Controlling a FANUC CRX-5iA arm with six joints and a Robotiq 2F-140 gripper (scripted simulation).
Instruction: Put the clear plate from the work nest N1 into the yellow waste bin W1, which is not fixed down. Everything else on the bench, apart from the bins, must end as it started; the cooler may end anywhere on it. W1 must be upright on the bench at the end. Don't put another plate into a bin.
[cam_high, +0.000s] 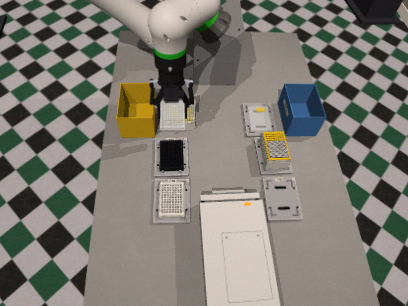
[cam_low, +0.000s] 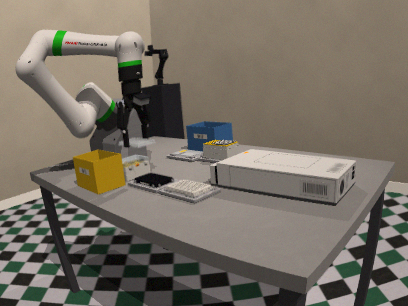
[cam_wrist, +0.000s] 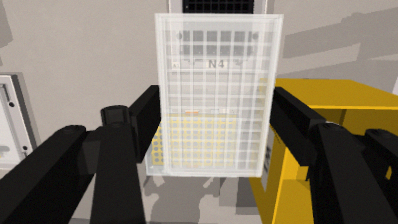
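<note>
My gripper (cam_high: 172, 106) (cam_low: 134, 134) (cam_wrist: 215, 102) is shut on the clear plate (cam_high: 172, 117) (cam_wrist: 217, 75), gripping its long sides and holding it flat above the bench. The plate hangs just right of the yellow waste bin W1 (cam_high: 135, 126) (cam_low: 100, 172) (cam_wrist: 325, 95), which stands upright and looks empty. Beneath the plate is the cooler with yellow wells (cam_high: 191, 117) (cam_wrist: 162, 145) (cam_low: 136, 164).
A black plate (cam_high: 170, 154) and a white plate (cam_high: 171, 198) sit in nests in front of the bin. A blue bin (cam_high: 301, 110), a yellow-topped block (cam_high: 276, 146), two grey nests (cam_high: 258, 119) (cam_high: 281, 199) and a large white device (cam_high: 240, 250) are on the right.
</note>
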